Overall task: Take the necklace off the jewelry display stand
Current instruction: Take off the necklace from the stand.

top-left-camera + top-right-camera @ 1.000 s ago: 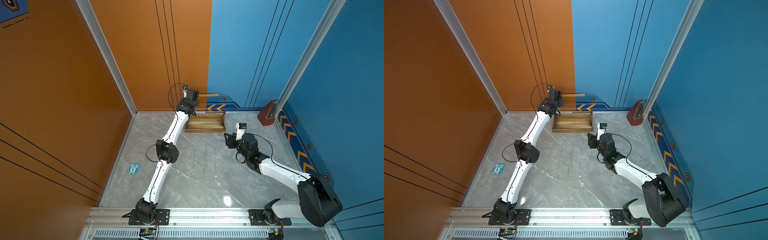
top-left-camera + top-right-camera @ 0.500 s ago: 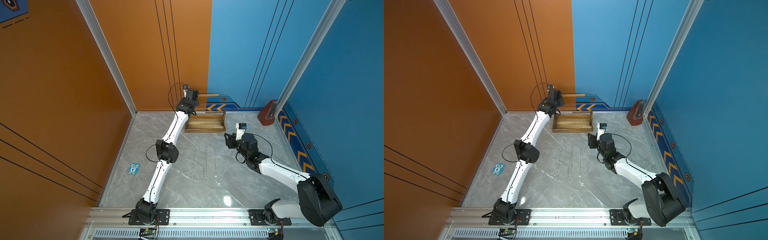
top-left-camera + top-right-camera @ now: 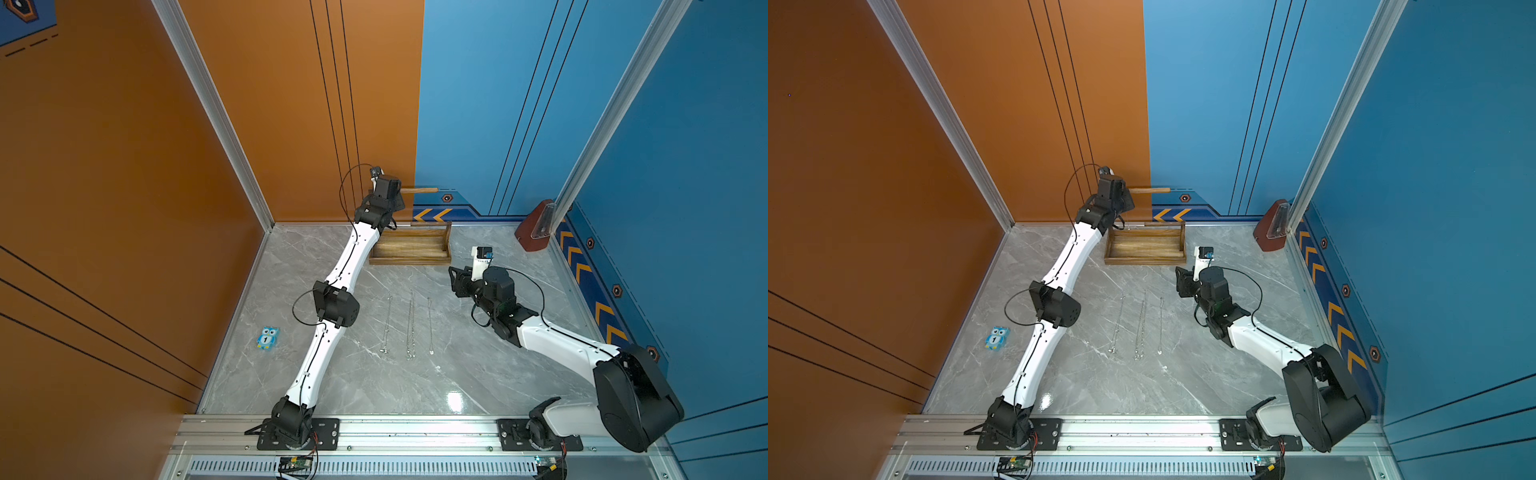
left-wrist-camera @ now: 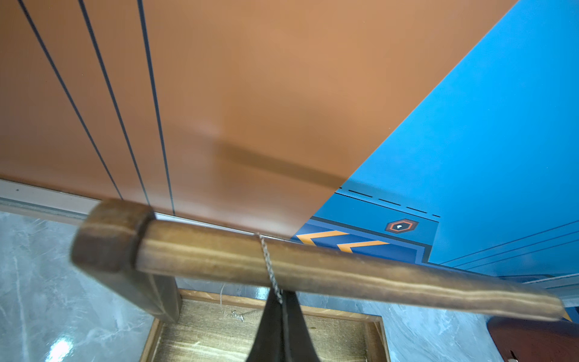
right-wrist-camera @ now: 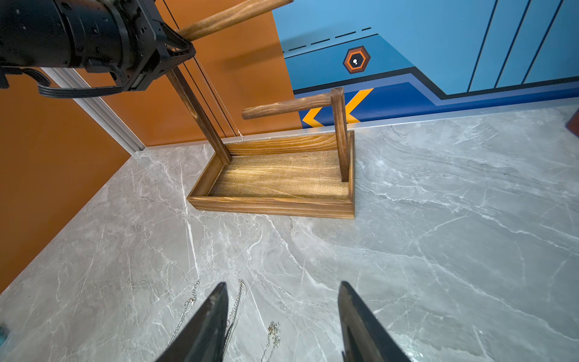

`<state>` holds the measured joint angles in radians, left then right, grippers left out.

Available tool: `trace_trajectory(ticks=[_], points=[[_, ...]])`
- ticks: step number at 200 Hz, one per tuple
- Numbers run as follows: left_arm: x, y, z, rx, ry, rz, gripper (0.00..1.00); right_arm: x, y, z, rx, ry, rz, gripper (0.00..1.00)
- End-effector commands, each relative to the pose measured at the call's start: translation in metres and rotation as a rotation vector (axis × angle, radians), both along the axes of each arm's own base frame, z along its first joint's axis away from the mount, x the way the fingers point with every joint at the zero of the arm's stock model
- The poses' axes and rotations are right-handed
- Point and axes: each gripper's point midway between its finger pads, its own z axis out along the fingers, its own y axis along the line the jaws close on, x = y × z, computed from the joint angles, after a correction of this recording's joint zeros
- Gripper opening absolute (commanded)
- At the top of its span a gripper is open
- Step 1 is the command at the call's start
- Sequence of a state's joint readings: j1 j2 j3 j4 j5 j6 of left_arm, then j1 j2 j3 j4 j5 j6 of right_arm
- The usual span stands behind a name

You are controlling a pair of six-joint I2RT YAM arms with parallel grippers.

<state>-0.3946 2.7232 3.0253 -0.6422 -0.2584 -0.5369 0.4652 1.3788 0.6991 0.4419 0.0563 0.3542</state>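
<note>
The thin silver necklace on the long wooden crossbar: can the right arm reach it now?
Probably not up at the long wooden crossbar: the left gripper is shut on the thin silver necklace there. Lower down, the hanging part looks free, and the open right gripper faces it.

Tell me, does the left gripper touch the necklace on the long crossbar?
Touching. The left wrist view shows the necklace running off the long crossbar straight into the closed tips of the left gripper, with no gap.

Jewelry display stand (image 5: 272, 205), brown streaked woodgrain; necklace (image 4: 268, 266), silver chain; surface (image 5: 438, 250), grey marble with white veining; back wall (image 3: 374, 83), orange and blue
</note>
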Motion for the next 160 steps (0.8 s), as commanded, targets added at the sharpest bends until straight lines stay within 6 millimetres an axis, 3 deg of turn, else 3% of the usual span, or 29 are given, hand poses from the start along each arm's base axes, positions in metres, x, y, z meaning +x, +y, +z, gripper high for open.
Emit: trace_trajectory(ticks=[1,76,160], points=[[-0.005,-0.017,0.022,-0.054,-0.05,-0.04,0.0,0.005,0.005,0.012,-0.004,-0.037,0.012,0.56],[-0.007,-0.038,0.041,-0.107,-0.106,-0.106,0.0,0.006,0.002,0.009,-0.011,-0.033,-0.005,0.56],[-0.014,-0.086,0.051,-0.166,-0.178,-0.241,0.0,0.007,0.002,0.006,-0.014,-0.028,-0.006,0.56]])
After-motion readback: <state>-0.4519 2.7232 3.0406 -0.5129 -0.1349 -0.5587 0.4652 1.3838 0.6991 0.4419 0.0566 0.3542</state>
